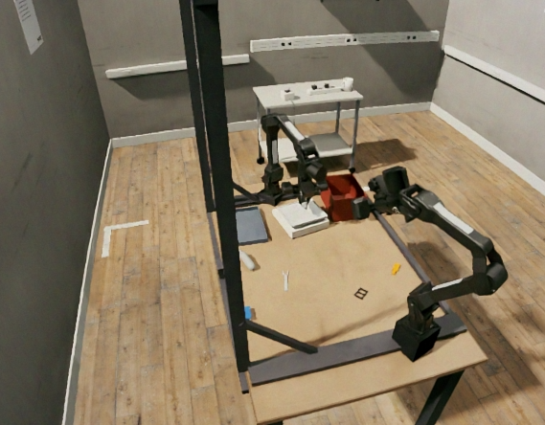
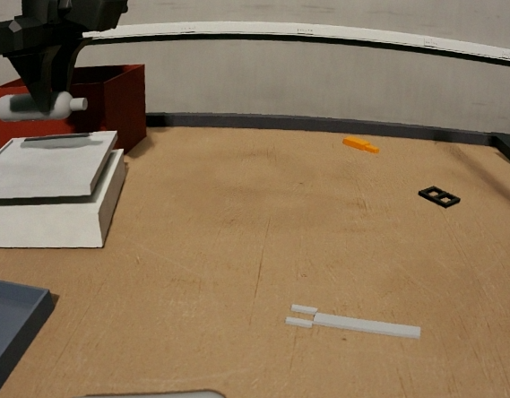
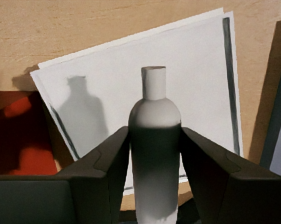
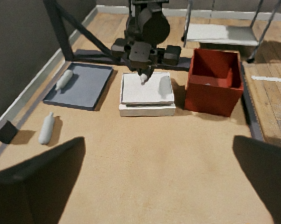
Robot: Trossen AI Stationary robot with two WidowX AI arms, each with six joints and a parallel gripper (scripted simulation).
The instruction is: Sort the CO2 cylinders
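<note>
My left gripper [image 1: 306, 200] [image 2: 38, 105] [image 3: 154, 133] [image 4: 145, 76] is shut on a white CO2 cylinder [image 2: 66, 105] [image 3: 155, 110]. It holds the cylinder level, a little above the white scale [image 1: 300, 218] [image 2: 47, 168] [image 3: 196, 75] [image 4: 147, 92]. The red scrap bin [image 1: 344, 193] [image 2: 121, 96] [image 3: 26, 152] [image 4: 213, 76] stands right beside the scale. A second cylinder [image 4: 64, 80] lies at the left edge of the blue-grey tray [image 1: 251, 225] [image 2: 12, 314] [image 4: 83, 86]. A third cylinder [image 1: 247, 260] [image 4: 46, 128] lies on the table in front of the tray. My right gripper [image 1: 359, 208] [image 4: 158, 142] is open and empty high over the table.
A white wrench [image 1: 285, 279] [image 2: 353, 324], an orange piece [image 1: 396, 269] [image 2: 360, 144] and a black buckle [image 1: 361, 293] [image 2: 438, 196] lie on the table. A dark frame post [image 1: 223, 191] stands at the table's left edge. A small blue block [image 1: 247, 312] sits by it.
</note>
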